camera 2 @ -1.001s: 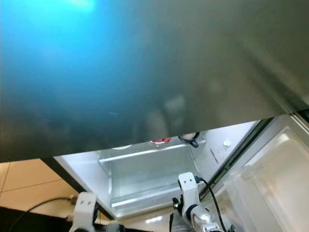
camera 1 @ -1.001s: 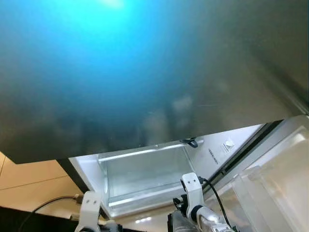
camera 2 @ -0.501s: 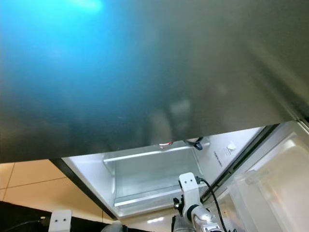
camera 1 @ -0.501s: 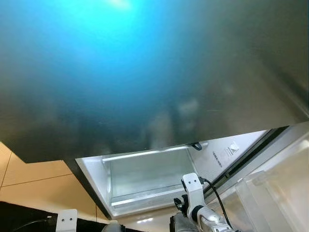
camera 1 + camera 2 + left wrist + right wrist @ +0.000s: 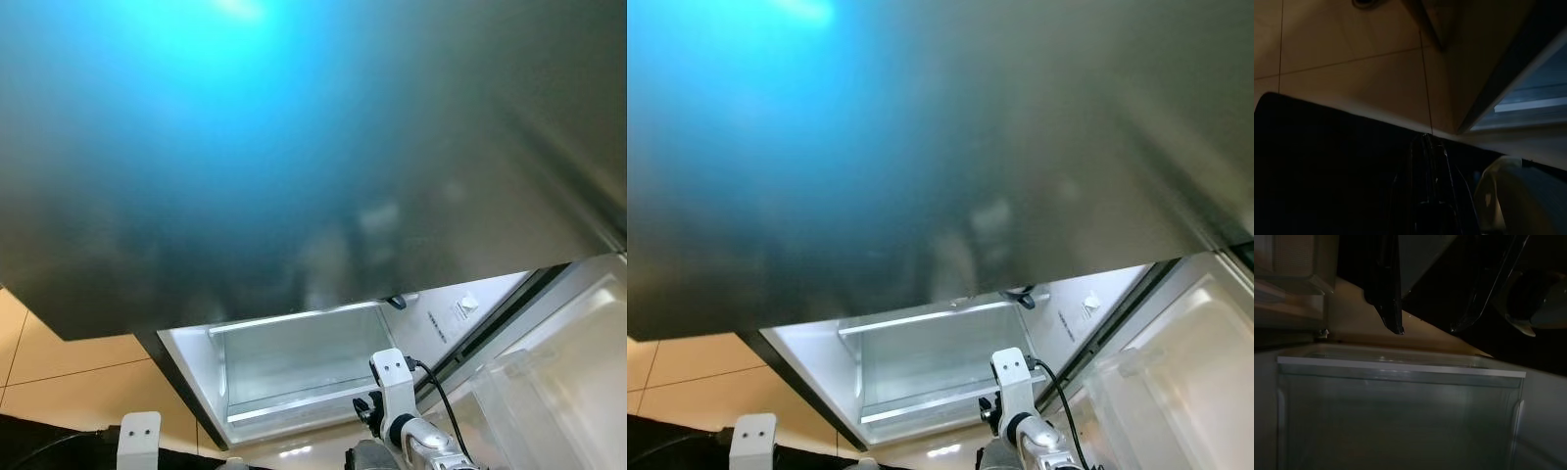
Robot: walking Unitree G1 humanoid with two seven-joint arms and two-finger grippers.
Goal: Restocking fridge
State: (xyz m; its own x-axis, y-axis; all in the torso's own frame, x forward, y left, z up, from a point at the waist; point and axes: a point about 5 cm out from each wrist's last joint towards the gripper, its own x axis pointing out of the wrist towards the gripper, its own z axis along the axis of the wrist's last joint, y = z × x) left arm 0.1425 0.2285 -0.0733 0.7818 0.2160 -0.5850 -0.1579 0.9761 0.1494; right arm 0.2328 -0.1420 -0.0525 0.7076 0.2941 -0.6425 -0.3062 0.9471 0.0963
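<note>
The fridge stands open below a big dark steel door [image 5: 294, 147] that blocks most of the head views. Inside, lit white, sits a clear drawer [image 5: 294, 362] with nothing visible in it. My right arm [image 5: 392, 377] is raised at the bottom centre, just in front of that drawer. In the right wrist view my right gripper [image 5: 1425, 328] is open, its black fingers [image 5: 1392, 308] apart with nothing between them, by the drawer's front rim [image 5: 1400, 367]. My left arm [image 5: 138, 438] is low at the bottom left. My left gripper [image 5: 1427, 139] looks shut, over a dark surface.
The open door on the right carries clear door bins [image 5: 558, 392]. Beige floor tiles [image 5: 78, 362] lie to the left of the fridge. The handle of a dark mug shows at the compartment's upper right. The black edge of the fridge frame [image 5: 181, 392] runs beside my left arm.
My left arm has moved to the left since a second ago. The head view has shifted a little. My right arm holds nearly the same place.
</note>
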